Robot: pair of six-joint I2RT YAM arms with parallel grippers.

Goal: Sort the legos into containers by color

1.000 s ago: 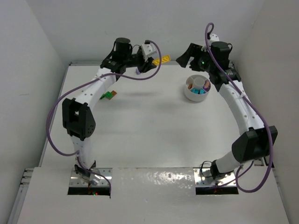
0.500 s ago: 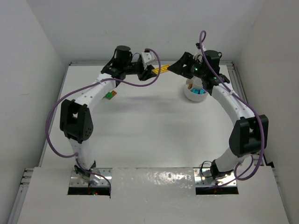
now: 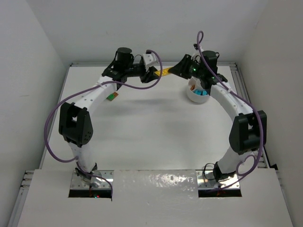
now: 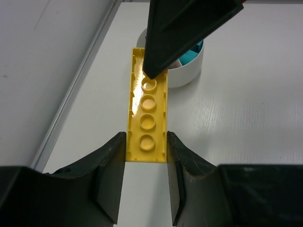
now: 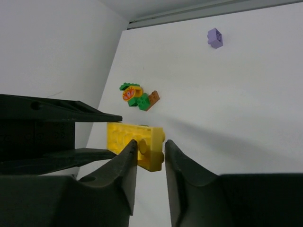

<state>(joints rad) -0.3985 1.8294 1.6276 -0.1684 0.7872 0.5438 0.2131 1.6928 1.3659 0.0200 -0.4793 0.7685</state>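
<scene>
A long yellow lego [image 4: 147, 123] hangs above the back of the table, and my left gripper [image 4: 146, 142] is shut on its near end. My right gripper [image 5: 150, 149] straddles the other end of the yellow lego [image 5: 137, 137], its jaws narrow. One finger lies against the studded face and a thin gap shows at the other. From above, the two grippers [image 3: 154, 73] [image 3: 174, 71] meet at the lego [image 3: 164, 72]. The white dish [image 3: 191, 97], partly under the right arm, holds teal pieces [image 3: 202, 92].
A green, orange and brown cluster of legos [image 5: 137, 97] lies on the table near the left arm [image 3: 111, 96]. One purple lego [image 5: 215, 38] sits alone further off. The back wall and the raised table rim run close behind both grippers.
My right arm swung left from over the dish to the yellow lego and its jaws narrowed around the lego's end. The left gripper carried the lego slightly towards the front of the table.
</scene>
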